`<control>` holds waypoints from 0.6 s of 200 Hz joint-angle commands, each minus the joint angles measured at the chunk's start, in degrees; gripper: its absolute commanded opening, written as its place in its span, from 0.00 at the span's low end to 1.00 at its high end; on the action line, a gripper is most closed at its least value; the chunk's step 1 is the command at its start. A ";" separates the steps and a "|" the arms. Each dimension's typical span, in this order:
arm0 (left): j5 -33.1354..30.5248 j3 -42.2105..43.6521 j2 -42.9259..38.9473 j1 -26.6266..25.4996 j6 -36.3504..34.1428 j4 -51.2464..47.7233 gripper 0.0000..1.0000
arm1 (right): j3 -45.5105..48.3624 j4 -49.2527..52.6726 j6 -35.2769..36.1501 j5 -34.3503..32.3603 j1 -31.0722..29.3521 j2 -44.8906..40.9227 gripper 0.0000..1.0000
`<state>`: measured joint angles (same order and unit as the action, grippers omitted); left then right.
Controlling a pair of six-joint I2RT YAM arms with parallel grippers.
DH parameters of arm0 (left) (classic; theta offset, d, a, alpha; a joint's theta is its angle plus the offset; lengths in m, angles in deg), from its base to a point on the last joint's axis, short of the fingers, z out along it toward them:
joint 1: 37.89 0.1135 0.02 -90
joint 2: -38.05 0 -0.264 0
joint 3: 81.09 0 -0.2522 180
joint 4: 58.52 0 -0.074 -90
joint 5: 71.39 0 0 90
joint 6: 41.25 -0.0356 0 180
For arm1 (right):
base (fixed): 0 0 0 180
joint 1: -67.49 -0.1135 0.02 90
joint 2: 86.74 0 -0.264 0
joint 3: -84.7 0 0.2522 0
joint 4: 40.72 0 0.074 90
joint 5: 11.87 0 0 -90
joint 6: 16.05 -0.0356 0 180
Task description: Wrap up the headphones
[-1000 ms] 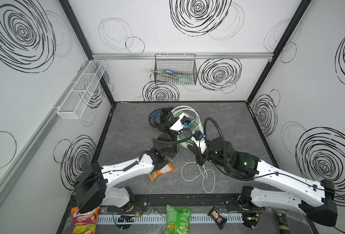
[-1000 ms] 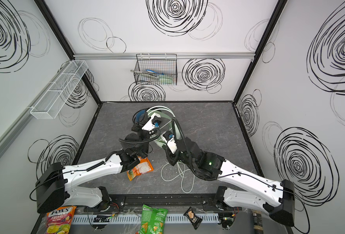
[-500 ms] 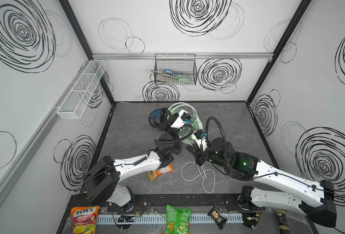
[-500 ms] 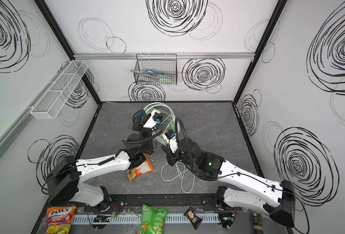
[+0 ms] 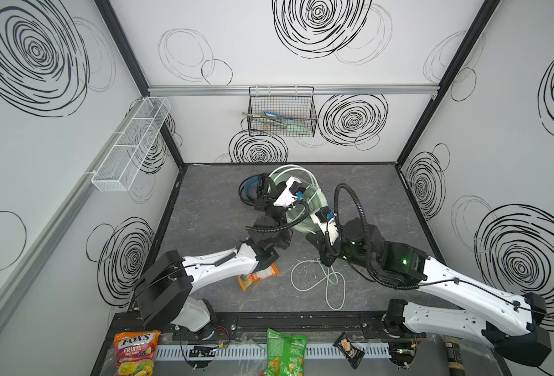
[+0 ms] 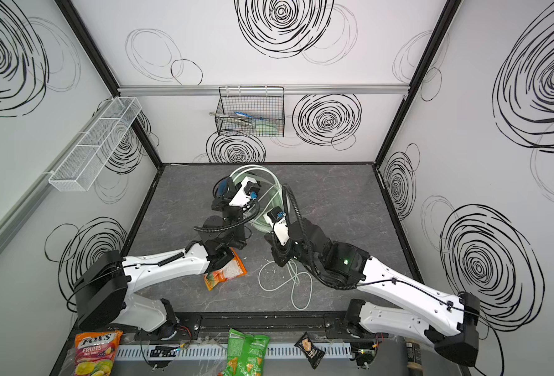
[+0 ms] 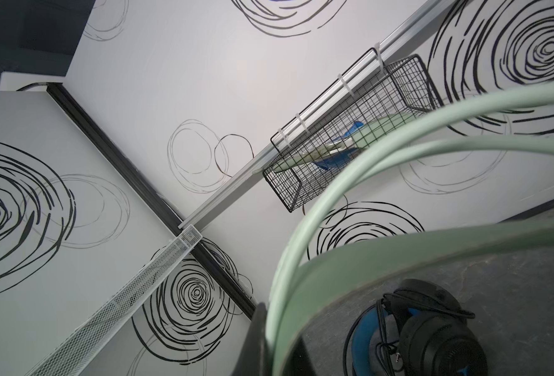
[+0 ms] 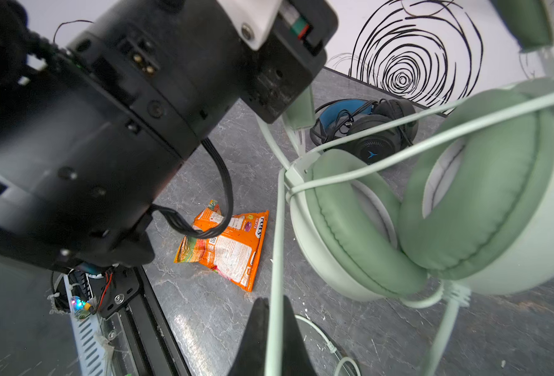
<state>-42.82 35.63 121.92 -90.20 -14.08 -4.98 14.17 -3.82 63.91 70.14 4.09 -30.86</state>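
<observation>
The left arm (image 5: pixel 217 263) has swung its shoulder in toward the middle since a second ago, and the right wrist has barely moved. The left tool (image 7: pixel 278 341) is clamped on the headband of the mint-green headset (image 8: pixel 360 228), holding it off the grey worktop (image 5: pixel 210 221) at centre, earcups hanging. The right tool (image 8: pixel 274 309) is pinched on its whitish cable (image 8: pixel 277 247), which crosses the earcups; slack lies looped on the near worktop. The black headset (image 5: pixel 248 192) lies just left, farther back. An orange snack bag (image 5: pixel 257 275) sits beside the left arm.
</observation>
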 commanded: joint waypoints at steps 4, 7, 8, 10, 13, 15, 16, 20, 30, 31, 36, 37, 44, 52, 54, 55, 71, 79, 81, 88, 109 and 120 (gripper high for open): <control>-2.20 1.00 -0.47 4.72 -5.44 4.12 0.00 | -4.59 3.56 -0.31 -2.35 -1.10 -3.32 0.01; -2.20 1.00 -0.46 4.76 -5.50 4.14 0.00 | -4.70 3.77 -0.32 -2.52 -1.16 -3.24 0.01; -2.20 1.00 -0.46 4.76 -5.53 4.14 0.00 | -4.72 3.85 -0.32 -2.54 -1.18 -3.24 0.01; -2.20 1.05 -0.47 4.77 -5.55 4.19 0.00 | -4.85 4.02 -0.28 -2.64 -1.20 -3.23 0.01; -2.20 1.08 -0.47 4.79 -5.61 4.29 0.00 | -4.94 4.29 -0.32 -2.87 -1.20 -3.17 0.01; -2.20 1.13 -0.47 4.82 -5.67 4.36 0.00 | -5.04 4.35 -0.28 -3.01 -1.27 -3.17 0.01; -2.25 1.15 -0.47 4.79 -5.70 4.38 0.00 | -5.07 4.50 -0.31 -3.05 -1.28 -3.11 0.01; -2.25 1.18 -0.47 4.81 -5.75 4.49 0.00 | -5.24 4.82 -0.26 -3.27 -1.38 -2.99 0.01; -2.16 1.34 -0.47 4.86 -6.06 4.63 0.00 | -5.82 5.56 0.00 -3.63 -1.47 -2.74 0.02; -2.14 1.35 -0.47 4.90 -6.07 4.65 0.00 | -5.90 5.63 0.01 -3.67 -1.51 -2.72 0.02; -2.12 1.44 -0.47 4.93 -6.26 4.82 0.00 | -6.20 6.03 0.10 -3.85 -1.55 -2.47 0.01; -2.12 1.44 -0.42 4.94 -6.39 4.88 0.00 | -6.27 6.08 0.15 -3.82 -1.60 -2.41 0.01; -2.20 1.53 -0.34 4.86 -6.79 5.29 0.00 | -6.78 6.65 0.31 -3.96 -1.70 -2.04 0.02; -2.29 1.61 -0.21 4.94 -7.34 5.87 0.00 | -7.44 7.33 0.41 -4.29 -1.81 -1.60 0.01; -2.29 1.66 -0.16 4.96 -7.49 6.00 0.00 | -7.58 7.49 0.38 -4.48 -1.88 -1.50 0.01; -2.29 1.68 -0.14 5.00 -7.58 6.09 0.00 | -7.66 7.60 0.47 -4.53 -1.89 -1.49 0.01; -2.29 1.88 0.17 4.95 -8.63 6.81 0.00 | -9.06 9.29 0.48 -5.63 -2.30 -0.63 0.01; -2.37 1.89 0.30 4.94 -9.00 7.12 0.00 | -9.84 10.22 0.47 -5.95 -2.50 -0.27 0.01; -2.38 1.88 0.32 4.94 -9.09 7.13 0.00 | -10.02 10.36 0.42 -6.09 -2.54 -0.26 0.01; -2.38 1.88 0.50 4.97 -9.38 7.35 0.00 | -10.56 10.92 0.33 -6.33 -2.82 -0.08 0.01; -2.68 1.56 1.01 4.95 -9.68 7.70 0.00 | -11.25 11.42 -0.27 -5.45 -3.31 -0.31 0.02; -3.03 1.06 1.48 4.95 -9.73 7.75 0.00 | -11.17 11.11 -0.80 -4.70 -3.40 -0.67 0.01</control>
<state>-42.06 36.18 122.08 -90.20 -17.47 -0.54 7.02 4.92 63.97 65.71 1.82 -28.07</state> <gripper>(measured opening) 0.089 0.068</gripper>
